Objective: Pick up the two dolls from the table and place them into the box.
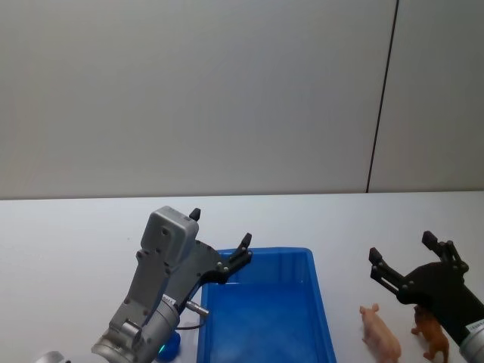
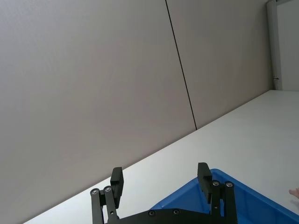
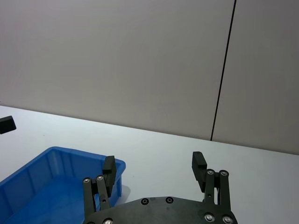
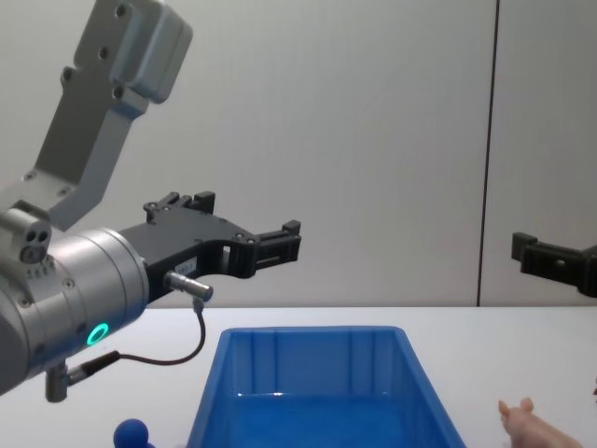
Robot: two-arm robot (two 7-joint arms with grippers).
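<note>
White table [image 1: 60,249], grey wall [image 1: 227,91] behind. Blue box [image 1: 321,302] at near edge; pig [image 1: 380,333] and brown animal [image 1: 431,333] just right of it. Left gripper [image 1: 220,228] raised by box's far-left corner, right gripper [image 1: 401,246] above the animals (both spread wide, empty).

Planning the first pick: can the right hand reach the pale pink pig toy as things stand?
Probably yes: the open right hand hangs above, near the pink pig toy, with nothing between them.

Brown doll [image 1: 432,334] half hidden behind right tool [image 1: 401,247]; pig [image 1: 380,336], box [image 1: 280,250] cut by bottom edge.
</note>
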